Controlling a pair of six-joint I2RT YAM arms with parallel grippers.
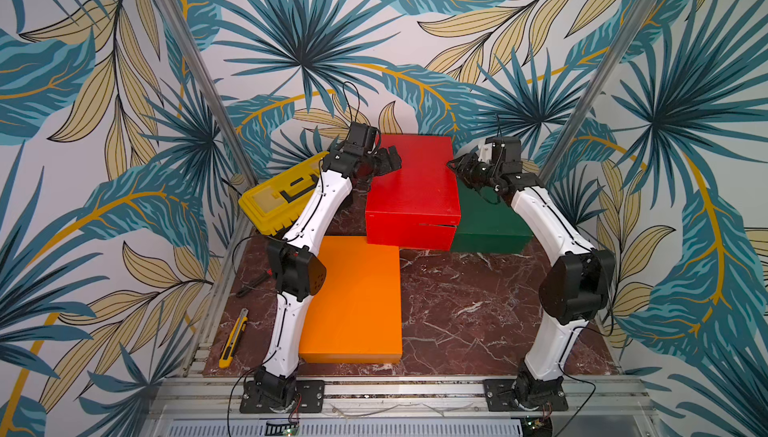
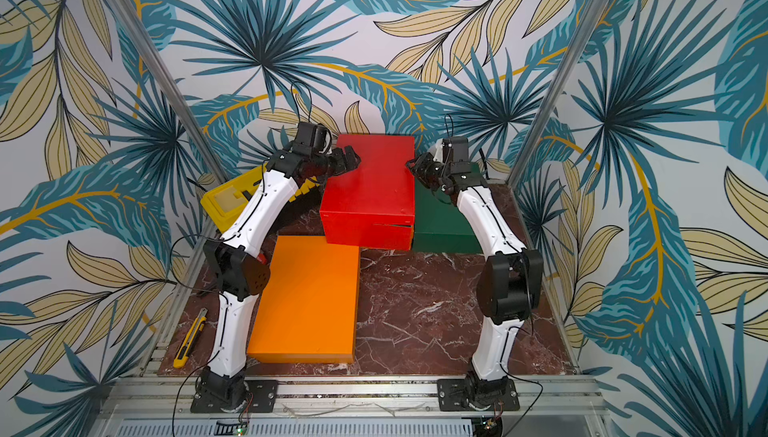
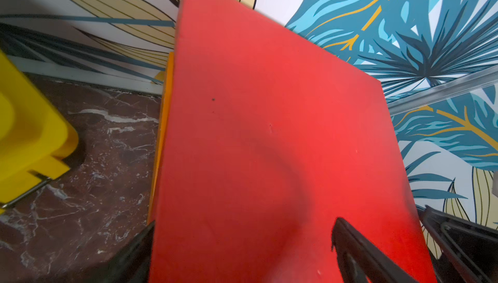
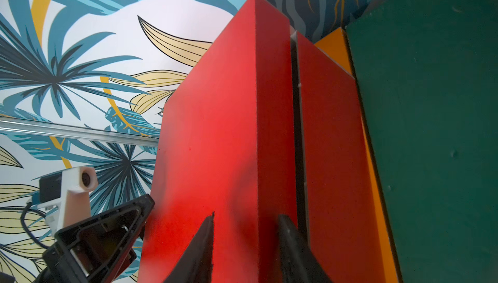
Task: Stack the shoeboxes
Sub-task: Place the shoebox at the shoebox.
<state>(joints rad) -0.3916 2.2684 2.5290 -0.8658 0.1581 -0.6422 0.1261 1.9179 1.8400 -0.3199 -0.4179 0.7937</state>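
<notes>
A red shoebox (image 1: 411, 181) (image 2: 370, 189) stands at the back middle on an orange shoebox, of which only slivers (image 3: 165, 106) (image 4: 334, 44) show. A dark green shoebox (image 1: 486, 223) (image 4: 431, 133) sits against its right side. A second orange shoebox (image 1: 357, 297) (image 2: 311, 297) lies flat at the front left. My left gripper (image 1: 388, 160) (image 3: 242, 244) is wide open at the red lid's left edge, one finger over the top and one off the side. My right gripper (image 1: 455, 166) (image 4: 246, 227) pinches the red lid's right edge, which sits slightly raised.
A yellow toolbox (image 1: 270, 206) (image 3: 27, 133) stands at the back left, behind my left arm. A yellow utility knife (image 1: 232, 343) and a dark hand tool (image 1: 251, 283) lie by the left edge of the marble table (image 1: 478, 310). Patterned walls close in on three sides.
</notes>
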